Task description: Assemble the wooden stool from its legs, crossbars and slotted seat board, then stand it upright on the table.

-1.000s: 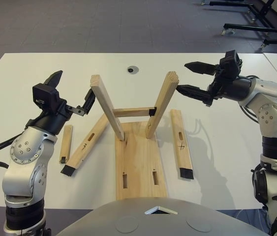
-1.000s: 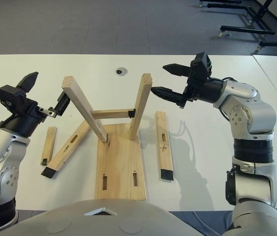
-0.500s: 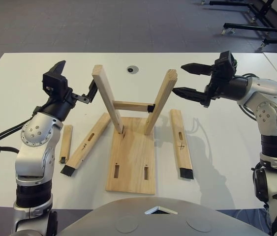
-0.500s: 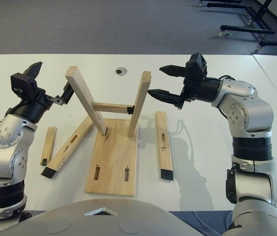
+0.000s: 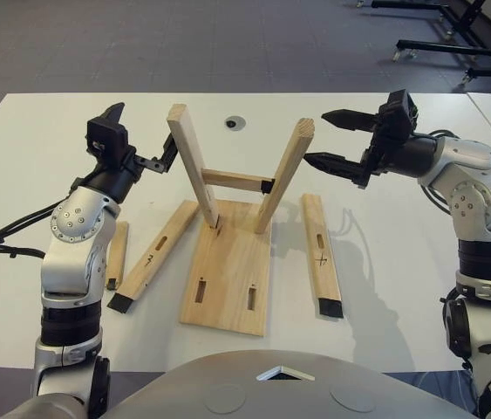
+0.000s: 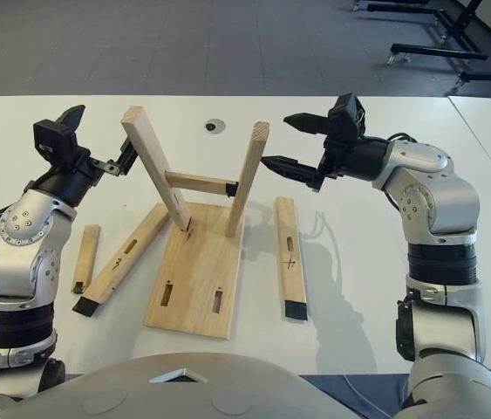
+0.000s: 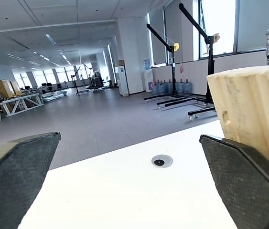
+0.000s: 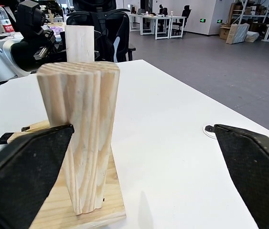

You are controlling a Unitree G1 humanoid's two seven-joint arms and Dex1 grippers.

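Wooden stool (image 5: 267, 188) half built, both grippers wide open

The stool parts sit in the middle of the white table (image 5: 402, 297). The seat board (image 5: 228, 279) lies flat on it, turned a little to one side. Two legs stand up from slots at the far end of the board. The left standing leg (image 5: 191, 161) leans out to the left. The right standing leg (image 5: 284, 175) leans out to the right. Together they make a V shape. A crossbar (image 5: 235, 181) joins them partway up. Two more slots (image 5: 203, 291) show at the near end of the board.

Other parts lie flat on the table. A long loose leg (image 5: 153, 257) lies slanted just left of the board. A short bar (image 5: 118, 253) lies left of that leg. Another loose leg (image 5: 322, 253) lies just right of the board, with its dark end toward the robot. A small round hole (image 5: 233, 124) is in the table behind the stool.

The left gripper (image 5: 140, 135) hangs in the air by the top of the left standing leg. Its fingers are spread apart and hold nothing. One fingertip is just beside the leg, but it is too close to tell if they touch.

The right gripper (image 5: 328, 138) hangs by the top of the right standing leg. Its fingers are spread apart too, with nothing in them. The lower fingertip is just beside that leg.
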